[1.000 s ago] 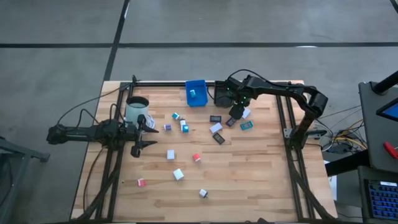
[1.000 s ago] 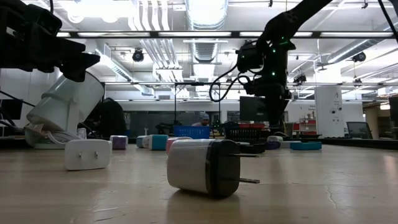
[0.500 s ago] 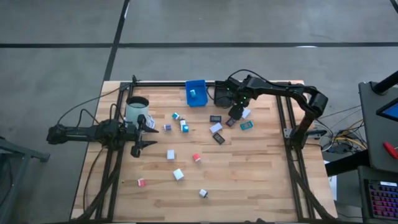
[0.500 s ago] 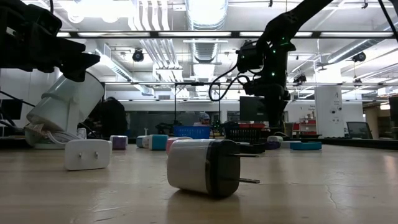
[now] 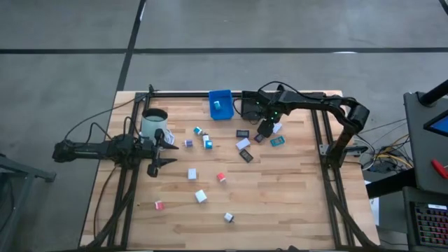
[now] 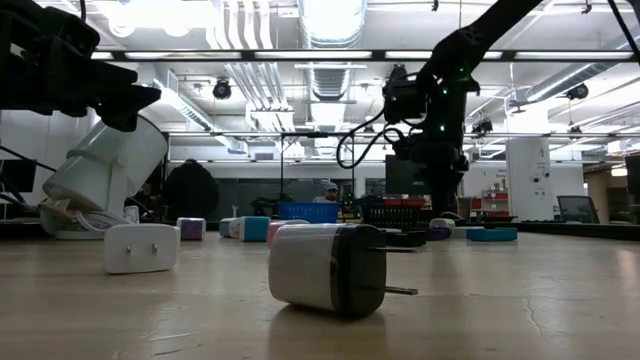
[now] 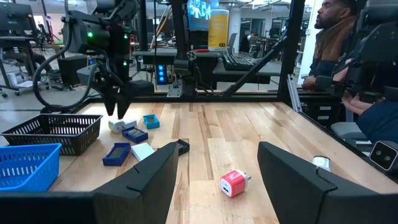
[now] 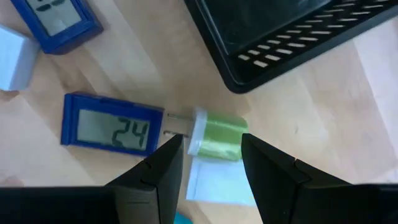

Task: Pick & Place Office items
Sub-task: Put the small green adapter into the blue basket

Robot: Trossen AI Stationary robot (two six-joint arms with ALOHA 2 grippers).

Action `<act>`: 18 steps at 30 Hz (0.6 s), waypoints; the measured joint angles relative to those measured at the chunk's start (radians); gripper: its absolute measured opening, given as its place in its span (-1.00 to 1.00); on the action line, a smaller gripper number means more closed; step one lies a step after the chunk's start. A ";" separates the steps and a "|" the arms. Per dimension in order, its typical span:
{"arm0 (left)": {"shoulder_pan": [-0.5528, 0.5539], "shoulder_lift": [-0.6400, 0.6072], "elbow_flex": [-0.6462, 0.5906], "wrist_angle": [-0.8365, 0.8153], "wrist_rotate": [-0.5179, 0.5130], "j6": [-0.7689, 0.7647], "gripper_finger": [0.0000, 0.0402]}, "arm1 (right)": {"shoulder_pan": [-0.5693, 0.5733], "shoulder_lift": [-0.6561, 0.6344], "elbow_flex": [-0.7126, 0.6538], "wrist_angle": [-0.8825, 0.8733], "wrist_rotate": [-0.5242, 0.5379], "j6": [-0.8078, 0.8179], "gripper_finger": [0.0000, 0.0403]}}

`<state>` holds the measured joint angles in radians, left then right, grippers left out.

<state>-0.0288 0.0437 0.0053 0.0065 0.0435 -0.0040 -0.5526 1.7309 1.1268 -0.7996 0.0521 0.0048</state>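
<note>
Small office items lie scattered on the wooden table (image 5: pixel 280 203): white, red and blue-white cube-like chargers and flat little clocks. My right gripper (image 5: pixel 265 129) hangs open beside the black bin (image 5: pixel 250 106). In the right wrist view its fingers (image 8: pixel 155 180) stand on either side of a green-and-white charger (image 8: pixel 217 138) lying on its side, without touching it. A blue clock showing "24" (image 8: pixel 112 129) lies next to the charger's prongs. My left gripper (image 5: pixel 170 149) waits open and empty by the white mug (image 5: pixel 154 123); a red charger (image 7: pixel 233 183) lies ahead of it.
The blue bin (image 5: pixel 220 104) holds one small piece and stands at the far edge, left of the black bin. A second blue clock (image 8: pixel 56 18) and a flat white piece (image 8: pixel 217 180) lie close to the green charger. People sit beyond the table (image 7: pixel 336 37).
My right arm has come down a little, bringing its gripper lower over the items beside the black bin. Nothing on the table has moved.
</note>
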 joint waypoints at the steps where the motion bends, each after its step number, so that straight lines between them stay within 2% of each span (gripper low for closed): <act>1: 0.000 0.000 0.000 0.000 0.000 0.000 0.13 | 0.000 0.000 -0.012 0.015 0.000 -0.002 -0.22; 18: 0.000 0.000 0.000 0.000 0.000 0.000 0.13 | 0.000 -0.003 -0.062 0.084 0.003 0.019 -0.22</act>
<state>-0.0288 0.0437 0.0051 0.0063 0.0437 -0.0037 -0.5526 1.7284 1.0644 -0.7151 0.0555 0.0238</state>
